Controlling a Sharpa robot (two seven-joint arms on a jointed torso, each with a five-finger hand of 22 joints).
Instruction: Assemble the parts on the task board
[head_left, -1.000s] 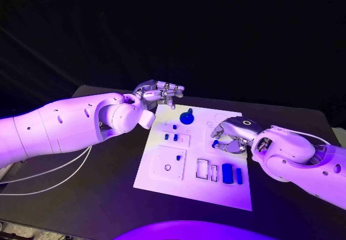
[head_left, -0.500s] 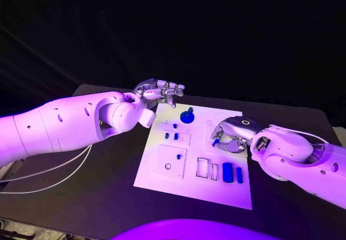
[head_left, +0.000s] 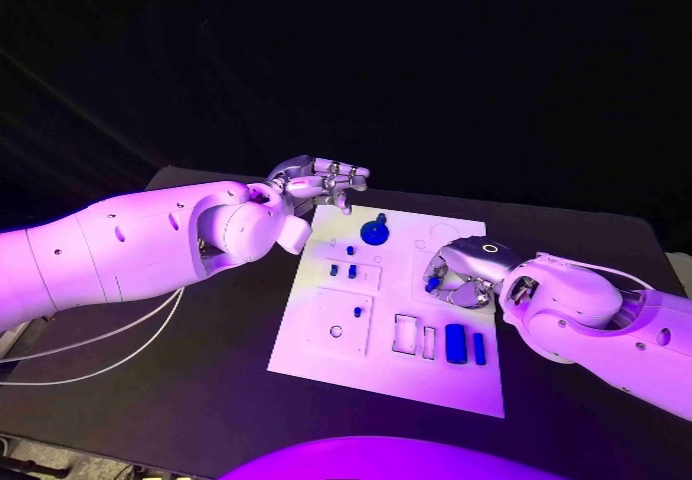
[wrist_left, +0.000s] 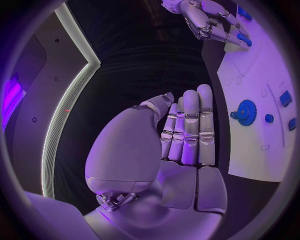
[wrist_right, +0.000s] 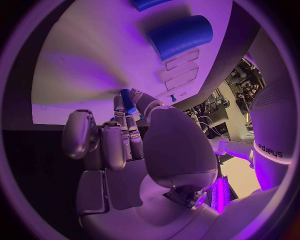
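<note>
The white task board (head_left: 325, 345) lies in the middle of the table. My right hand (head_left: 464, 272) hovers over the board's right side and pinches a small blue part (head_left: 431, 283) between thumb and fingertip; the right wrist view shows that part (wrist_right: 127, 100) close above the white plate. My left hand (head_left: 320, 183) hangs past the board's far left corner with its fingers stretched out (wrist_left: 187, 130) and nothing in it. A blue gear (head_left: 375, 235) stands on the far part of the board. Small blue pegs (head_left: 342, 270) sit mid-board, and two blue blocks (head_left: 456, 344) lie near the right edge.
White cables (head_left: 87, 350) loop over the black table at the left, under my left arm. Two empty rectangular slots (head_left: 405, 335) are cut into the board beside the blue blocks. The table's far edge runs just behind my left hand.
My right hand has shifted slightly over the board's right side, the blue part still pinched. The left hand has stayed where it was.
</note>
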